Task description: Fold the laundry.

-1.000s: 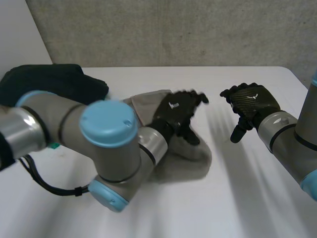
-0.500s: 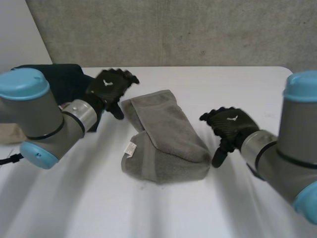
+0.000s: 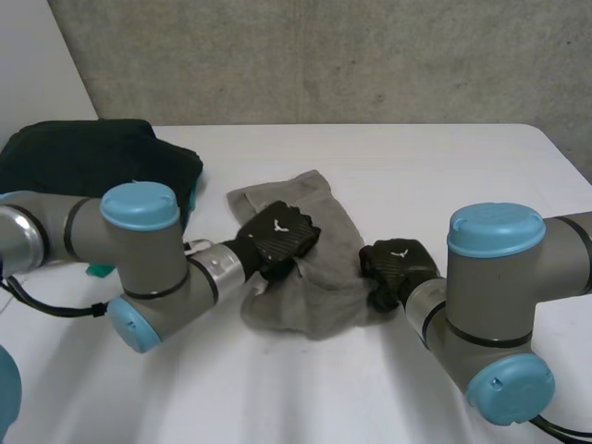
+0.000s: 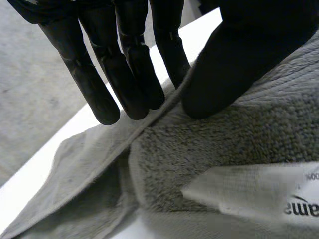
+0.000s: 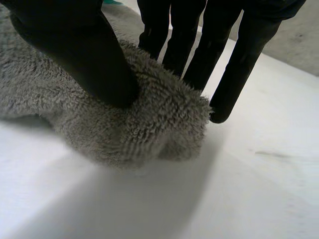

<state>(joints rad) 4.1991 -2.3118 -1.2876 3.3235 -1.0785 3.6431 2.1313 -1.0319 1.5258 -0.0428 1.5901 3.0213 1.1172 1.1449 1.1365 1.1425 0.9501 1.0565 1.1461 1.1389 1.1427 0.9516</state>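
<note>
Grey towel [image 3: 319, 282] is laid rumpled on the table [image 3: 444, 176], just beside the dark pile [image 3: 92, 162]. The edge nearest the pile is pinched between thumb and straight fingers of the left hand [image 3: 277, 239]. The end farthest from the pile is nipped likewise by the right hand [image 3: 396, 268]. Risks: both pinches are shallow, so cloth can be lost on lift; only the top layer may be caught, so the fold gets pulled open
</note>
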